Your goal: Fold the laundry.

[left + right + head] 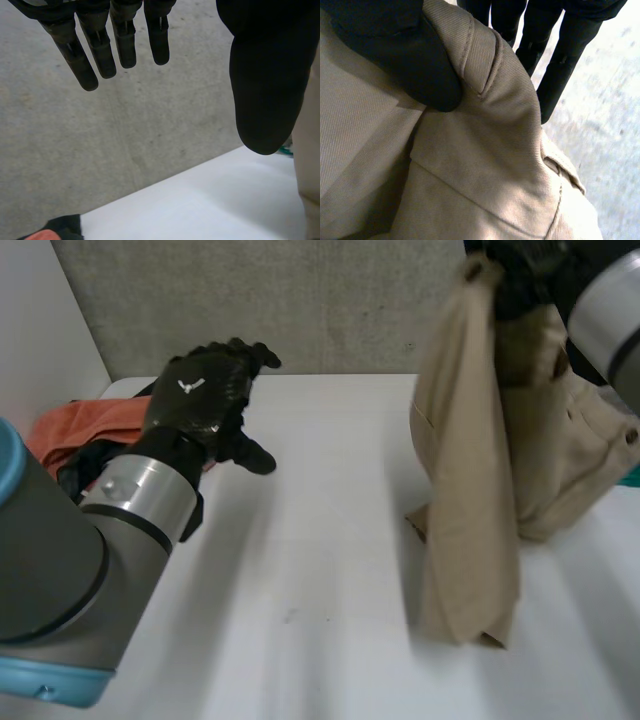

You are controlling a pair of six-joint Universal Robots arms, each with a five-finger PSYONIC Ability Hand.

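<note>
The right hand (520, 285) was clenched on the top of the khaki trousers (465, 490), its thumb pinching a seamed fold against the fingers. It held them raised so that they hung lengthwise with only the lower hem touching the white surface (320, 570), probably to let the cloth straighten before being laid flat. The left hand (200, 400) hovered released, fingers straight, near an orange cloth (85, 425), seemingly free to take the hanging end.

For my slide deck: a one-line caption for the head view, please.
Right hand holds a tan garment hanging down to the white table; open left hand hovers near orange clothing.
</note>
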